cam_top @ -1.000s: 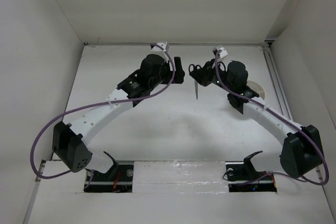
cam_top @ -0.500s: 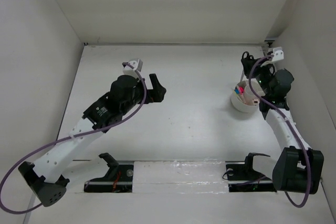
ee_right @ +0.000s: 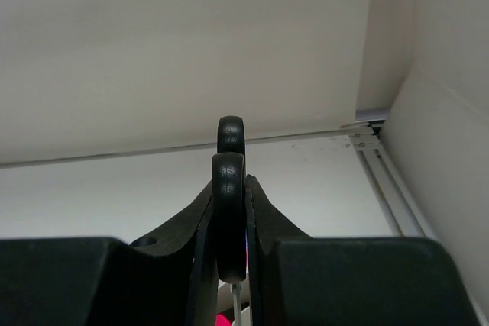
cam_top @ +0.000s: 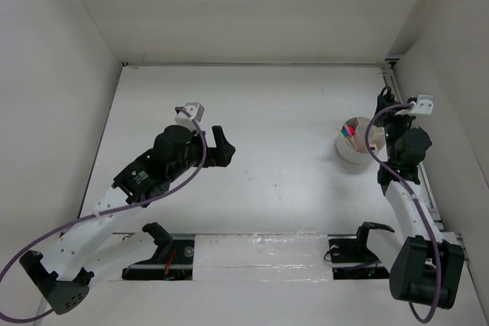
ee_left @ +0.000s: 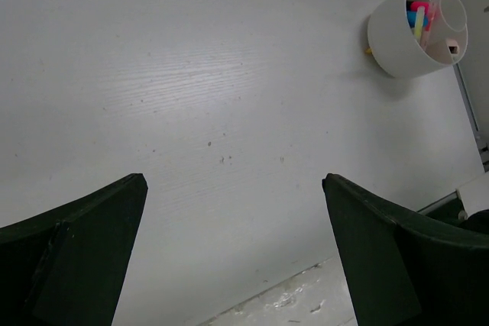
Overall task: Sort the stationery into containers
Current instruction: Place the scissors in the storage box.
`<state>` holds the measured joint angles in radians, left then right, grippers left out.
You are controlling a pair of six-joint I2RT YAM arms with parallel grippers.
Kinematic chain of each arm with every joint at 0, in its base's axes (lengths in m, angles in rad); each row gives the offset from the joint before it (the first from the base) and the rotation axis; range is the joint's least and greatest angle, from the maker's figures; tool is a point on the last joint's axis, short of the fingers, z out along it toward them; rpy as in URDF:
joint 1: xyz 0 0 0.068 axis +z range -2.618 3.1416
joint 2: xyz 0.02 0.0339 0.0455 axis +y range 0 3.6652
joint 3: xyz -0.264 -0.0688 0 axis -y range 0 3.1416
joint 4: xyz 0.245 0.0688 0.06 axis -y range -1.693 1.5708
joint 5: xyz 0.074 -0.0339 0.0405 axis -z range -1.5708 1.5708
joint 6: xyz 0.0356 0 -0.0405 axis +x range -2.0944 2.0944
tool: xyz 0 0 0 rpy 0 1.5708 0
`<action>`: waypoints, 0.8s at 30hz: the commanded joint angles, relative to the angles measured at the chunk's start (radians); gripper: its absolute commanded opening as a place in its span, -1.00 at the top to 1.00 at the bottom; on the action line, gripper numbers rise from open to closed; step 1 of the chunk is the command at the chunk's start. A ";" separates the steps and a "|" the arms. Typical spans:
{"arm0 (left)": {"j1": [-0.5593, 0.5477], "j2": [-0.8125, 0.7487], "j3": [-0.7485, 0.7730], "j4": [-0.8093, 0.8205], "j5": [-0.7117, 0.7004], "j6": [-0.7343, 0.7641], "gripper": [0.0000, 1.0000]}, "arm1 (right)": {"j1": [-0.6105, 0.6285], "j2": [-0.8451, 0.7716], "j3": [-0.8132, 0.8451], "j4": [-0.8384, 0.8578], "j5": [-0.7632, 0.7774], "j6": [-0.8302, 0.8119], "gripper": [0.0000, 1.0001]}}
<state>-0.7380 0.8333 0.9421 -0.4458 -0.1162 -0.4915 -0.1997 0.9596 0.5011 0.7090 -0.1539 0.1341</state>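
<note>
The white tub is set near the right edge of the tabletop, close to the rail that runs along the right wall. Coloured stationery is seen standing in its compartments, among it a pink-capped marker and a pale yellow stick. The right pincer is held just beside the tub, on its right and far side, and is clamped on the black-handled scissors, whose finger loops are turned upward and whose blade points down; whether the tips reach the tub cannot be told. The left pincer is held well apart to the left of the tub, its jaws spread wide over the tabletop. Between it and the tub a broad stretch of tabletop lies open, bounded by the back wall beyond the tub.
</note>
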 commanded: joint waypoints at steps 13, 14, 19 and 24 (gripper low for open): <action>0.000 -0.017 0.000 0.047 0.081 0.039 -1.00 | -0.064 0.137 -0.007 0.251 -0.010 0.009 1.00; 0.000 -0.017 0.000 0.047 0.081 0.039 -1.00 | -0.064 0.158 0.004 0.262 -0.010 0.018 1.00; 0.000 -0.026 0.000 0.047 0.081 0.039 -1.00 | -0.064 0.199 0.004 0.294 -0.042 0.036 1.00; 0.000 -0.036 0.000 0.047 0.072 0.039 -1.00 | -0.064 0.226 -0.028 0.314 -0.052 0.036 1.00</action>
<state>-0.7380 0.8223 0.9421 -0.4381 -0.0486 -0.4679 -0.2562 1.1828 0.4873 0.9070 -0.1799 0.1581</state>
